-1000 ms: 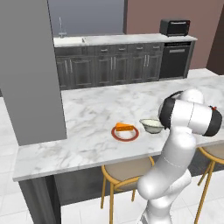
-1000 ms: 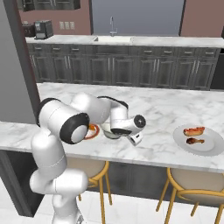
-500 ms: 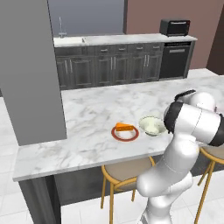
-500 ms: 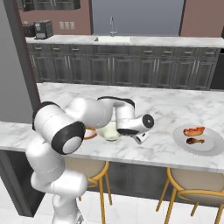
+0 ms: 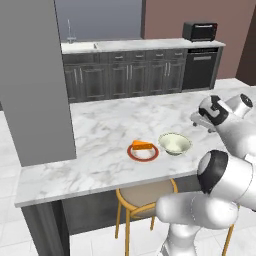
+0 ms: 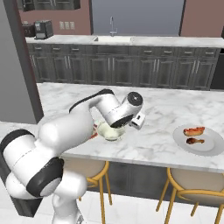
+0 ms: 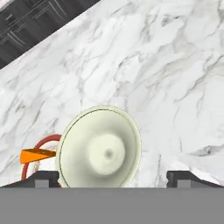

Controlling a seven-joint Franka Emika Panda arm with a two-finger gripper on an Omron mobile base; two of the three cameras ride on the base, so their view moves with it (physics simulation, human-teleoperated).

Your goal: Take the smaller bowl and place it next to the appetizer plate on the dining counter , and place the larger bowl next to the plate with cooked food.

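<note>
Tool (image 7: 112,178): fingers spread wide apart, nothing between them, hanging above the bowl.
Smaller bowl (image 7: 100,148): upright on the table (image 5: 100,125), just beside the appetizer plate (image 5: 143,152), at the plate's 3 o'clock in the left base view.
Handling: looks light, rigid, glazed and likely slippery; chips if dropped.
Hold: pinch the thin rim, one finger inside, one outside.

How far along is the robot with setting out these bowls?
About halfway, it seems. Done: the smaller bowl sits on the dining counter right beside the appetizer plate with its orange wedge. In hand: nothing; the end effector is open above that bowl, its fingertips apart. Left: the larger bowl goes next to the plate with cooked food, which has no bowl beside it.
</note>
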